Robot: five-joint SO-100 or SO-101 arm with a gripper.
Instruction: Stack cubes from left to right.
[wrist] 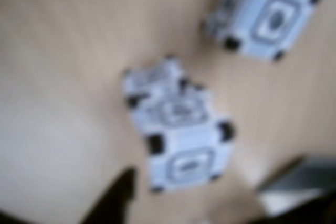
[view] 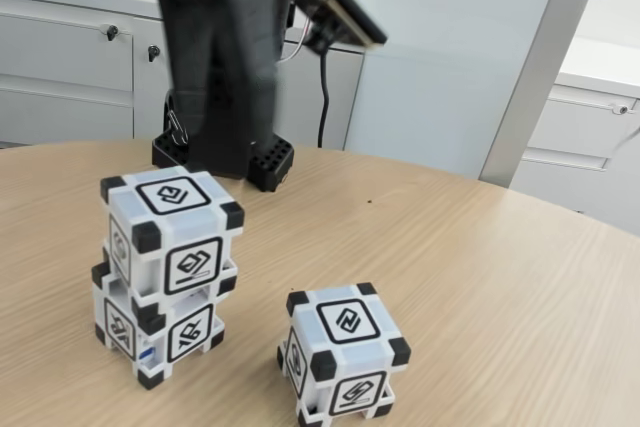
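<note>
The round wooden desk (view: 480, 277) takes up most of the fixed view, with pale cabinets (view: 60, 57) and a white wall panel (view: 450, 47) behind it. At eleven o'clock the black arm (view: 225, 57) stands blurred over its base (view: 270, 162), a cable (view: 322, 97) trailing down just beside it.

Towards eight o'clock on the desk, two cubes make a stack: the upper cube (view: 172, 232) sits on the lower cube (view: 160, 322), turned a little askew against it, so the pair's long axis runs straight up. One corner of each points toward the camera, glyph faces showing on the top and two sides. The third cube (view: 343, 352) stands alone at about six o'clock, near the stack but apart from it, also corner-on.

The wrist view looks down, heavily blurred: the stack (wrist: 181, 129) lies mid-picture and the single cube (wrist: 265, 11) at one o'clock. It shows the stack's offset from above, which the fixed view shows from the side. Dark shapes at the bottom edge may be the fingers (wrist: 118, 200); I cannot tell whether they are wide or narrow.
</note>
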